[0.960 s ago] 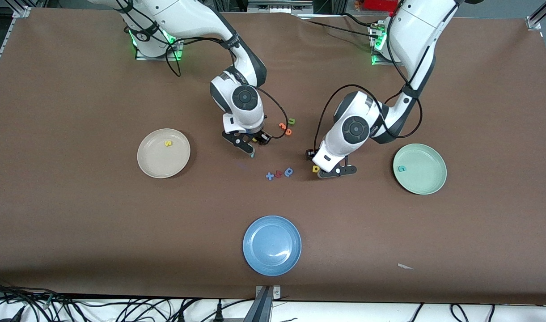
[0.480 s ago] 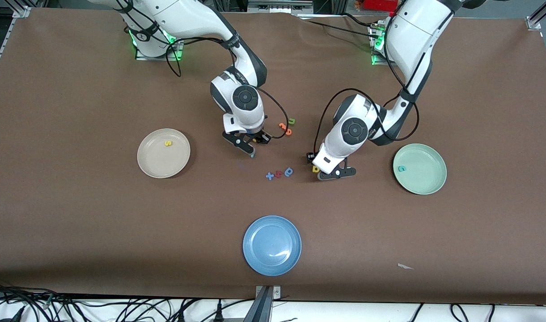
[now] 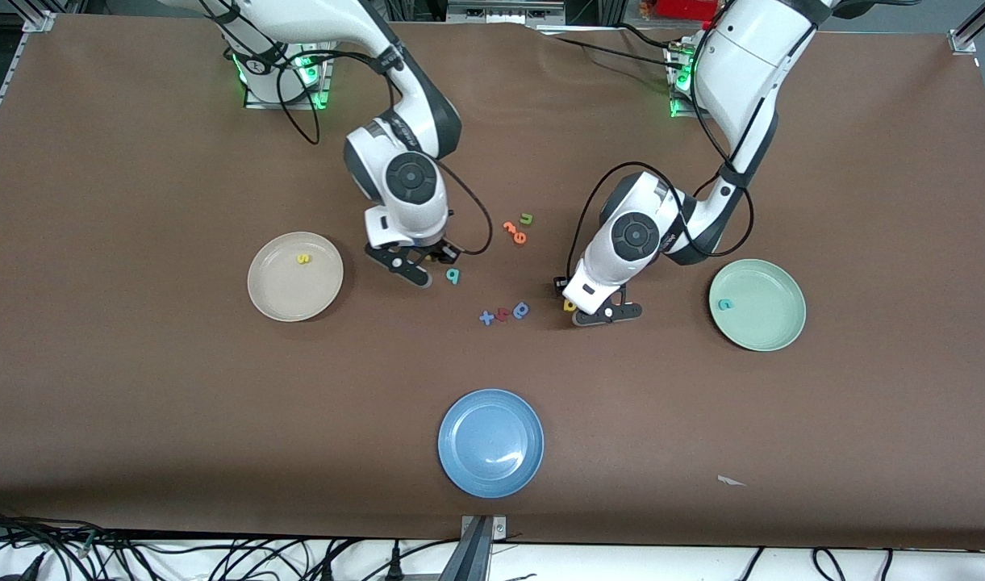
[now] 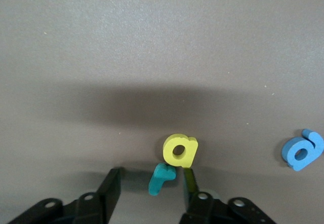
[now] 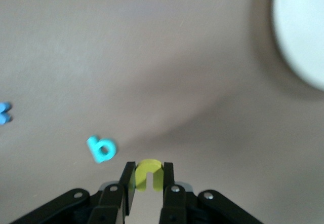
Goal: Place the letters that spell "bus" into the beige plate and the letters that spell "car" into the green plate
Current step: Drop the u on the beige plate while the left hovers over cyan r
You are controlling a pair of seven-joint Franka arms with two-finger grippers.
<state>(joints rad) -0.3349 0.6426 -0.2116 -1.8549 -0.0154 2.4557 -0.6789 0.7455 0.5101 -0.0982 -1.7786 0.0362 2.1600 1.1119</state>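
My right gripper [image 3: 424, 266] is shut on the yellow u [image 5: 148, 176] and hangs over the table between the beige plate [image 3: 266, 303] and the teal b [image 3: 453, 276]. The b lies flat on the cloth. A yellow s [image 3: 302, 259] rests in the beige plate. My left gripper [image 4: 152, 173] stands open low over the table, its fingers on either side of the teal r [image 4: 161, 178] without touching it. The yellow a [image 4: 179, 150] lies against the r at one fingertip. The teal c [image 3: 725, 304] sits in the green plate [image 3: 770, 335].
A blue plate [image 3: 490, 476] lies nearest the front camera. A row of small blue and red letters [image 3: 502, 313] sits between the two grippers. Orange letters [image 3: 514, 231] and a green u [image 3: 527, 218] lie farther back. A white scrap [image 3: 730, 481] lies near the front edge.
My right gripper has shut on the yellow u and carried it toward the beige plate, uncovering the teal b. My left gripper's fingers have drawn closer around the teal r.
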